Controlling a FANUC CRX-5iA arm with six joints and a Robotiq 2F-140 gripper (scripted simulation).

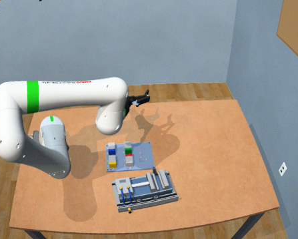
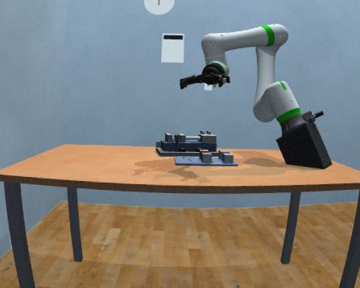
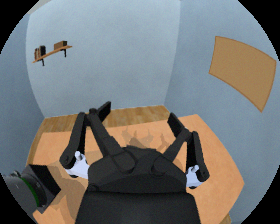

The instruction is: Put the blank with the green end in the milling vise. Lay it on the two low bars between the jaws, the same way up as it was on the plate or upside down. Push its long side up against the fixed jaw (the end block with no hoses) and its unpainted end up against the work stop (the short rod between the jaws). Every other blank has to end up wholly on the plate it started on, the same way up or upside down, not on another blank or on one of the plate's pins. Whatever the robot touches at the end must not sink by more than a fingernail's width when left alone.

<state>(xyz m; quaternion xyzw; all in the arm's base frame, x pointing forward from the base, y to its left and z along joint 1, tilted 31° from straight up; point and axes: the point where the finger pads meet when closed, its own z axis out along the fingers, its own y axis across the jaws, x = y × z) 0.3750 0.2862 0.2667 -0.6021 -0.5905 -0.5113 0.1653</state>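
Note:
The green-ended blank [image 1: 128, 145] [image 2: 207, 158] lies on the blue plate [image 1: 145, 164] [image 2: 182, 161], its green end towards the red-ended blank [image 1: 129, 161]. The blue-ended blank [image 1: 112, 151] [image 2: 228, 158] and yellow-ended blank [image 1: 113, 164] lie in the plate's other row. The milling vise [image 1: 140, 191] [image 2: 189, 146] has its fixed jaw [image 1: 163, 179] [image 2: 168, 137] at the end away from the hoses. The work stop [image 1: 154, 170] stands beside the gap between the jaws. No blank shows between them. My gripper [image 1: 148, 95] [image 2: 205, 82] [image 3: 140, 112] is wide open and empty, high above the table's far side, pointing sideways.
Small pins [image 1: 141, 157] stand on the plate's right part in the top view. The hose block [image 1: 123, 183] with blue hoses is at the vise's left end. The arm's base [image 2: 304, 141] stands on the table [image 1: 217, 160]. Walls surround the table.

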